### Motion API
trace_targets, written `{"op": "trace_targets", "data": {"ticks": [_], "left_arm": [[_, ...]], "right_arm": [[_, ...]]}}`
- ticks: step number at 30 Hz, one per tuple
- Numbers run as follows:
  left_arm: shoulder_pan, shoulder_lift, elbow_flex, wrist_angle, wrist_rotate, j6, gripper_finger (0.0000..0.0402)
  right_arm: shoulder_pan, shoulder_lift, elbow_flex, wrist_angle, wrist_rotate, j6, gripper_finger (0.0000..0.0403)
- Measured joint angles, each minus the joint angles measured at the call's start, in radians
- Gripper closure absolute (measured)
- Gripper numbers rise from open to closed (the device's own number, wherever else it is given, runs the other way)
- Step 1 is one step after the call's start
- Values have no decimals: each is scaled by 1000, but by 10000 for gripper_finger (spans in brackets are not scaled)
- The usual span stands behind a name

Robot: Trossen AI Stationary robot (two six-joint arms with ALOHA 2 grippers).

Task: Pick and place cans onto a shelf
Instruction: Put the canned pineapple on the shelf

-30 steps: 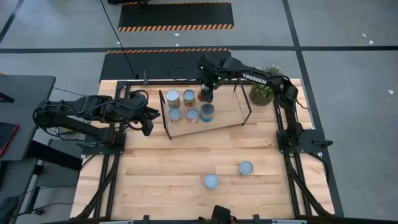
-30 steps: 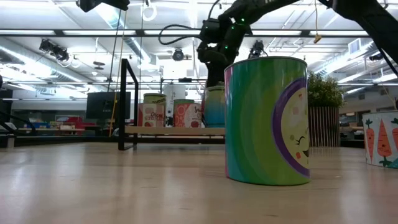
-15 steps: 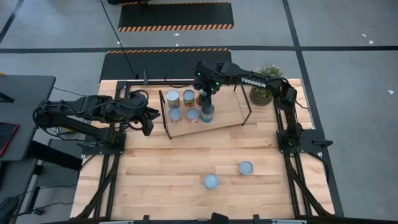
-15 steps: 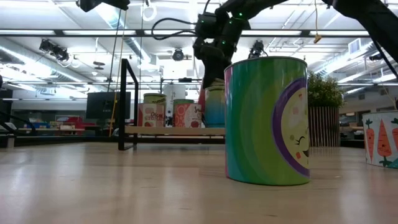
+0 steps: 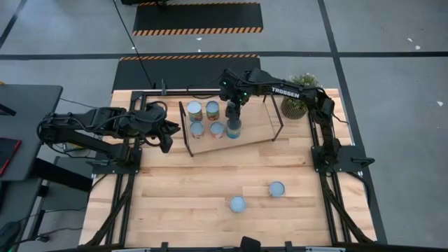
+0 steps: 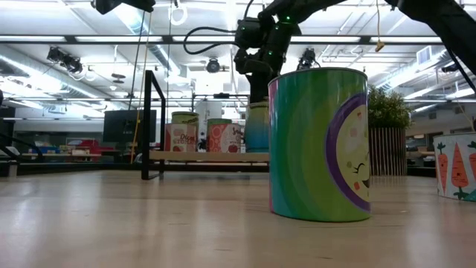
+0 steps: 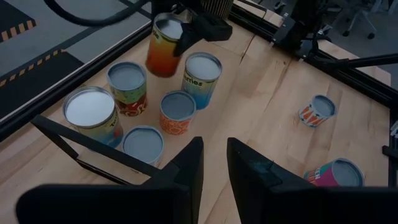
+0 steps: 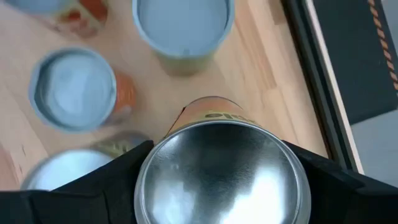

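One orange can (image 7: 163, 46), upright with its axis vertical, sits gripped between the right fingers (image 8: 317, 180) above the shelf (image 5: 255, 129).

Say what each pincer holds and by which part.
Right pincer holds an orange can by its sides near the top, above the shelf. Left pincer holds nothing.

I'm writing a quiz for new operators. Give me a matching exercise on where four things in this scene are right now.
Things:
1. orange can
2. potted plant
3. green can
4. left gripper

Places:
A. standing on the bare table, away from the shelf
B. held by the right gripper above the shelf
C. by the table's far right corner
D. beside the shelf's left end, holding nothing

Pairs: 1-B, 2-C, 3-A, 4-D
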Motion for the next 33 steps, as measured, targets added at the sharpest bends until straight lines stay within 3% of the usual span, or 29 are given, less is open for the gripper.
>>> {"op": "trace_targets", "data": {"ticks": [7,24,33], "left_arm": [[0,0,0,0,0,0,324],[0,0,0,0,0,0,324],[0,0,0,0,0,0,324]], "right_arm": [[-17,-2,-56,91,-27,48,79],[-15,-2,-95,120,-76,67,79],[-16,-2,-95,138,-110,67,40]]}}
